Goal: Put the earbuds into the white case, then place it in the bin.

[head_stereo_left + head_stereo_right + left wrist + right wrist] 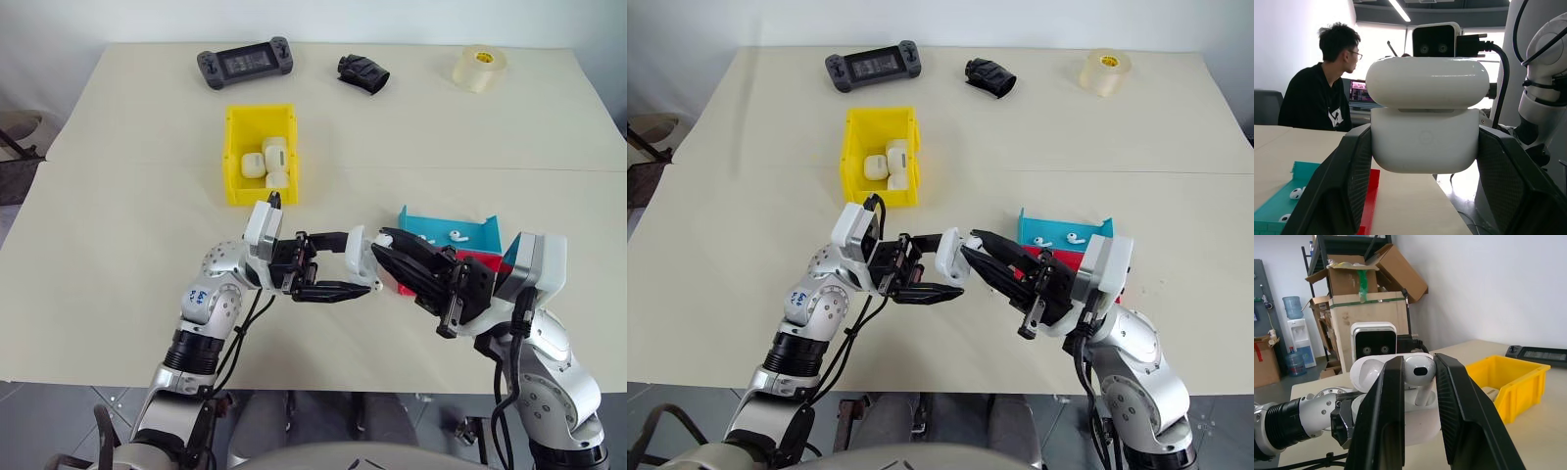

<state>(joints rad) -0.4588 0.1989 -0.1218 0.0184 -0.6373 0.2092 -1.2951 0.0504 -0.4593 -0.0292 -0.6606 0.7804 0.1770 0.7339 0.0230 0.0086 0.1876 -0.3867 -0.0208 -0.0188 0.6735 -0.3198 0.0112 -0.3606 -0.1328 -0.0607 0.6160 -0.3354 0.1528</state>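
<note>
The left gripper (338,274) is clamped on the white case (1425,139), lid flipped up, held above the near middle of the table (118,176). The right gripper (1418,382) pinches 1 earbud (1419,374) right at the open case; the right wrist view shows this bud clearly, while the head views hide it behind black fingers. The left wrist view shows a person (1320,95) sitting at a laptop (1361,93). 2 more earbuds (443,237) lie in the blue tray (485,235), beside a red tray (490,261). The yellow bin (233,157), farther back, holds about 4 white cases. At the far edge sit 1 game console (245,64), 1 black object (363,73) and 1 tape roll (479,67). No writing can be read.
</note>
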